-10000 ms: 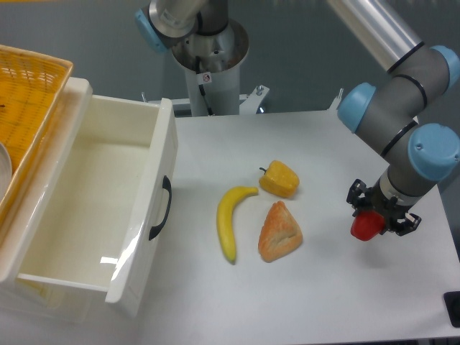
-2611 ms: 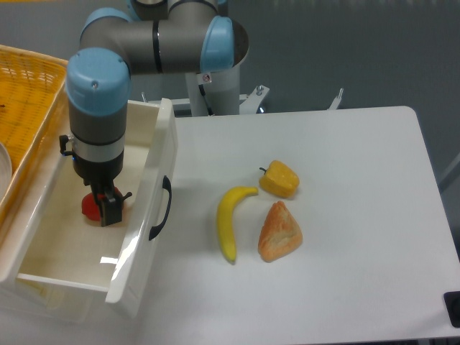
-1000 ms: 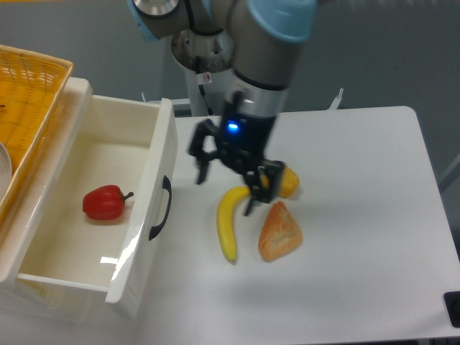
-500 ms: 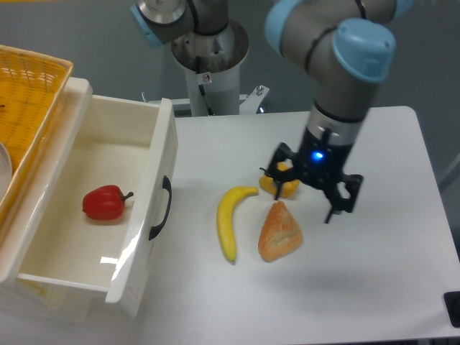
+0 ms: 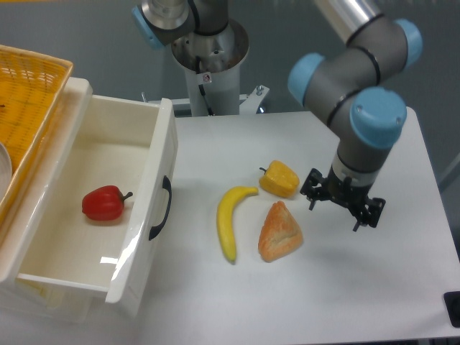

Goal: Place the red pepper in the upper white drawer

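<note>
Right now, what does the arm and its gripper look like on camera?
The arm has grey cylindrical links with light blue caps at the joints and a silver tube section on top. It rises from a silvery base column. The gripper is small and black with two thin fingers.

The orange basket (image 5: 29,93) runs off the left edge, and a pale round thing (image 5: 3,172) inside it is cut there too. The drawer (image 5: 136,237) loses its near corner at the left edge. A dark object (image 5: 453,307) at the lower right is mostly out of frame.
</note>
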Robot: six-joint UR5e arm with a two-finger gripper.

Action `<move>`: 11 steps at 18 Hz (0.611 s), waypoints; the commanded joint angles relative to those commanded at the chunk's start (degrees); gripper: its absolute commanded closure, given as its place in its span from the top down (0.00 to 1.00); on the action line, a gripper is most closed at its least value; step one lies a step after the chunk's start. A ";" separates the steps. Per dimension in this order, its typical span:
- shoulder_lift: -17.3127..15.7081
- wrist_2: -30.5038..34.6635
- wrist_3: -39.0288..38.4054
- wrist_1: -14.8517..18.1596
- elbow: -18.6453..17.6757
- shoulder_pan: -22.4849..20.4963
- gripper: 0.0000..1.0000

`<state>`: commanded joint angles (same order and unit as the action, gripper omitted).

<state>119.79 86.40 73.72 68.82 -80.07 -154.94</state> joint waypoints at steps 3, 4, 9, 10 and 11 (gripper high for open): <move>0.09 0.26 5.55 0.00 -1.14 -1.95 1.00; 0.26 0.26 5.73 0.00 -1.23 -1.95 1.00; 0.96 0.96 6.60 -0.44 -0.97 -1.25 1.00; 1.32 2.79 7.22 -0.44 -0.70 -1.16 1.00; 1.58 4.90 7.40 -0.44 -0.70 -0.55 1.00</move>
<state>121.37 91.30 81.12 68.38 -80.77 -155.48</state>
